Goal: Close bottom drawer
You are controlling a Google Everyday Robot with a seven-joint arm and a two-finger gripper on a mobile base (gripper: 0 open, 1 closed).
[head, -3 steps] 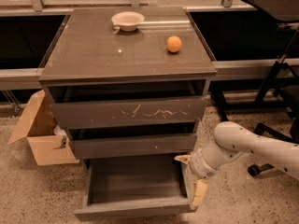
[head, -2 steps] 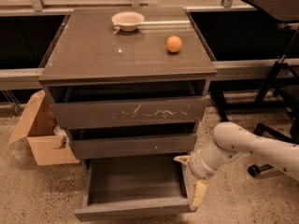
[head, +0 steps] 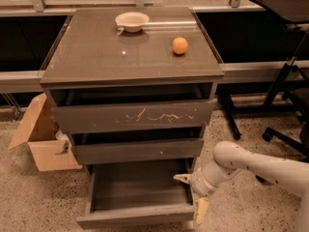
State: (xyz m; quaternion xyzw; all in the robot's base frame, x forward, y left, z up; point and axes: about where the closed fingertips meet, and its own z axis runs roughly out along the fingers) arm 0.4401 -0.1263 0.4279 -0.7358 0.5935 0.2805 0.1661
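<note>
The bottom drawer of the grey-brown cabinet is pulled far out, and its grey inside is empty. My gripper is at the drawer's right front corner, on a white arm that comes in from the right. Its two cream fingers are spread apart. One fingertip reaches over the drawer's right side wall. The other fingertip hangs just outside the right end of the front panel. The gripper holds nothing.
The top drawer with white scratches and the middle drawer sit slightly out. A white bowl and an orange are on the cabinet top. An open cardboard box stands at the left. Chair legs are at the right.
</note>
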